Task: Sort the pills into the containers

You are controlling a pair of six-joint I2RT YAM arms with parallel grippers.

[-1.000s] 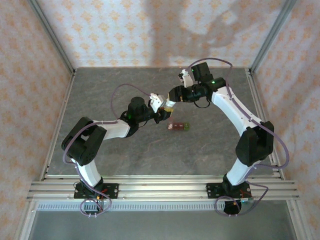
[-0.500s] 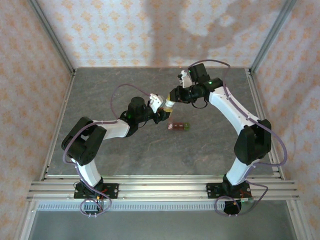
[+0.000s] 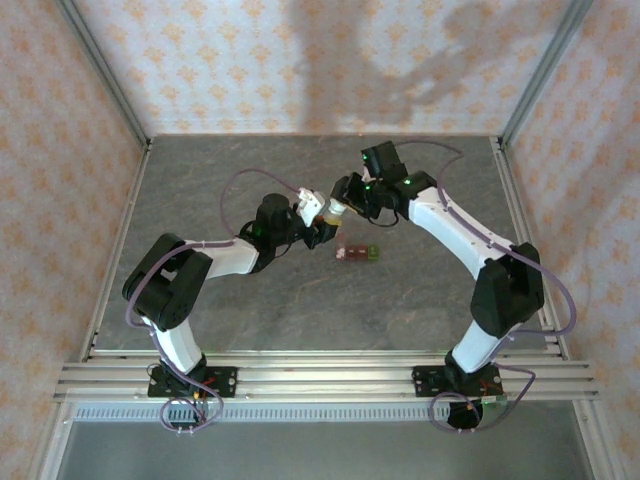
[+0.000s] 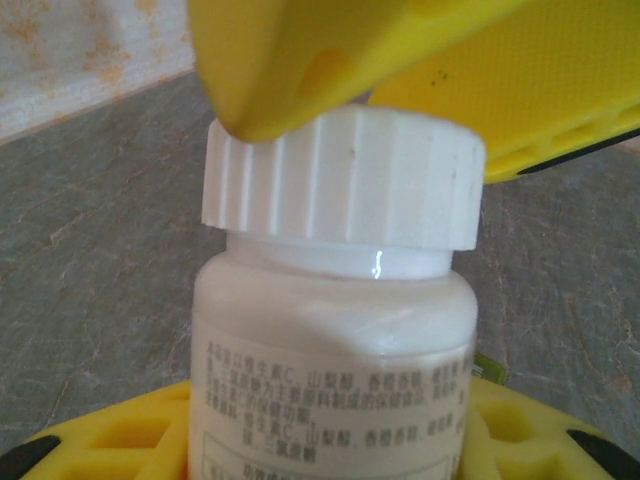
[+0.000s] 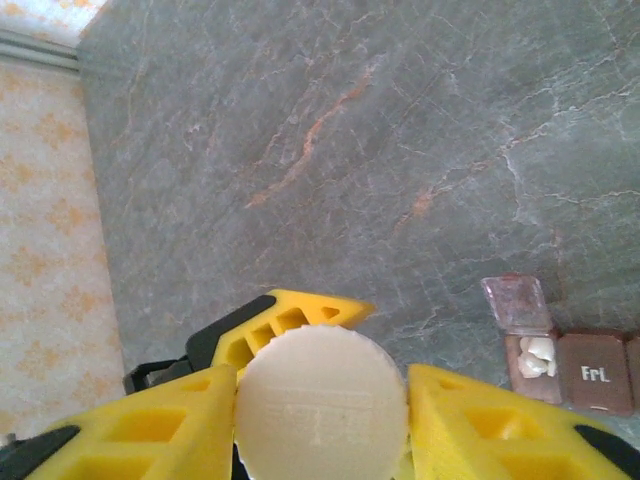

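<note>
A white pill bottle [image 4: 330, 340] with a ribbed white cap [image 4: 345, 175] stands upright above the table, and my left gripper [image 4: 330, 440] is shut on its body. My right gripper [image 5: 320, 420] is shut on the cap [image 5: 320, 400] from above, one yellow finger [image 5: 470, 420] pressed against each side. In the top view both grippers meet at the bottle [image 3: 336, 210] in mid-table. The containers [image 3: 357, 253] lie on the table just in front of it, slightly to the right. One end compartment [image 5: 530, 357] is open, with white pills inside and its clear lid [image 5: 515, 298] flipped back.
The grey marble-patterned table [image 3: 250, 300] stretches round both arms. Patterned walls and metal frame posts [image 3: 105, 75] close in the workspace on the left, back and right.
The right wrist has turned and swung a little left over the bottle, its fingers staying at the cap. The left arm and bottle have held still.
</note>
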